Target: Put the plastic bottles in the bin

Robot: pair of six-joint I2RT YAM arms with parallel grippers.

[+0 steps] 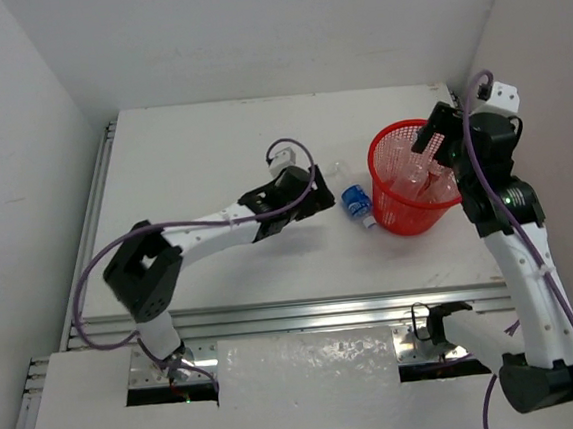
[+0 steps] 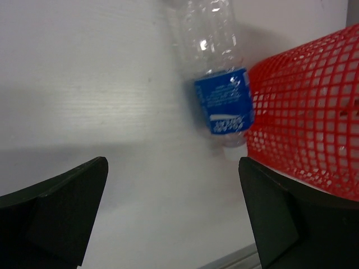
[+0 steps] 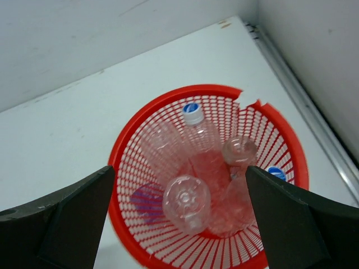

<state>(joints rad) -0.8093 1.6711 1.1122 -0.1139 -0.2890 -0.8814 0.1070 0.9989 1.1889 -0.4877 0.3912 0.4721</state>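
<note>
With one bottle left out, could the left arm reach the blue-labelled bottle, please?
Probably yes: the open left tool faces the blue-labelled bottle with nothing between them; the bin close beside it may crowd one finger.

A white tabletop (image 1: 211,151) is recorded, enclosed by plain white walls (image 1: 251,37) at the back and on both sides. An aluminium rail (image 1: 295,314) is fitted along its near edge. On the near side of that rail, a white front panel (image 1: 71,394) is noted, with a crinkled pale sheet (image 1: 310,363) laid over its middle.
</note>
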